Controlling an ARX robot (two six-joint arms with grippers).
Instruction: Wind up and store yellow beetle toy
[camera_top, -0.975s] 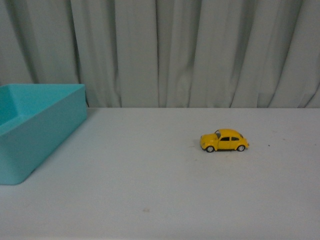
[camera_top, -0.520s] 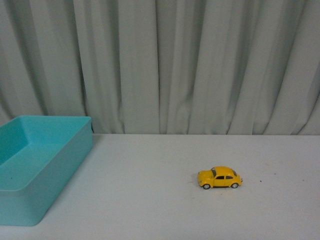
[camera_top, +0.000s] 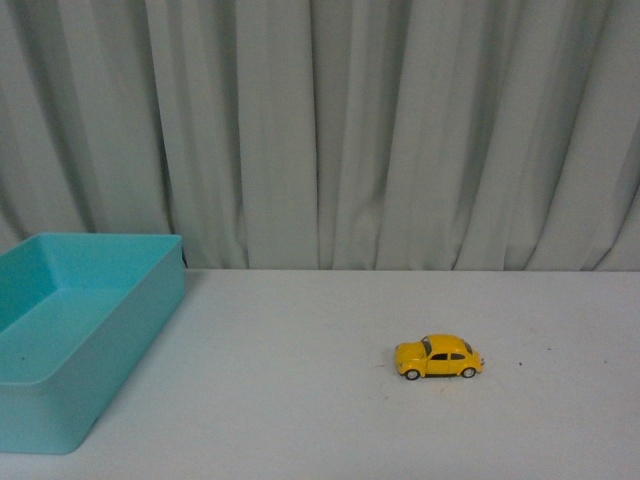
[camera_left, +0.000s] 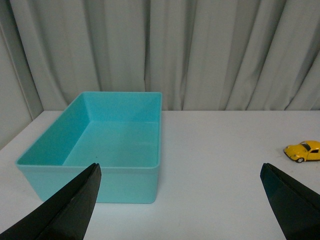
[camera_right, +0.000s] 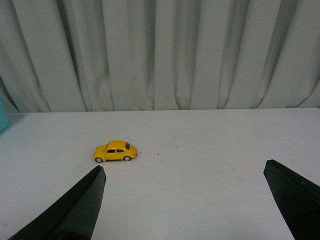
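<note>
The yellow beetle toy (camera_top: 438, 358) stands on its four wheels on the white worktop (camera_top: 300, 410). In the front view it sits at about 4 o'clock from the middle of the scene. It is seen side-on, with its rounded nose pointing toward 9 o'clock. It stands alone, with bare worktop all round it.

A teal bin (camera_top: 135, 345) rests on the worktop at about 8 o'clock in the front view, well apart from the toy. The toy lies roughly at 3 o'clock from the bin. The bin is open-topped and rectangular, and its left end is cut off by the picture's edge. A pale pleated curtain (camera_top: 350, 130) hangs behind the worktop from 9 o'clock across to 3 o'clock.

The left gripper (camera_left: 180, 167) has its two dark fingers (camera_left: 70, 207) spread wide apart above the worktop. Its camera faces the teal bin (camera_left: 100, 185), whose inside shows only smooth teal walls and floor. The toy (camera_left: 303, 151) shows small, off to one side.

The right gripper (camera_right: 185, 165) is likewise spread wide, touching nothing. The toy (camera_right: 115, 151) sits on the worktop ahead of it, close to the line of one finger (camera_right: 75, 210) but clear of it.
</note>
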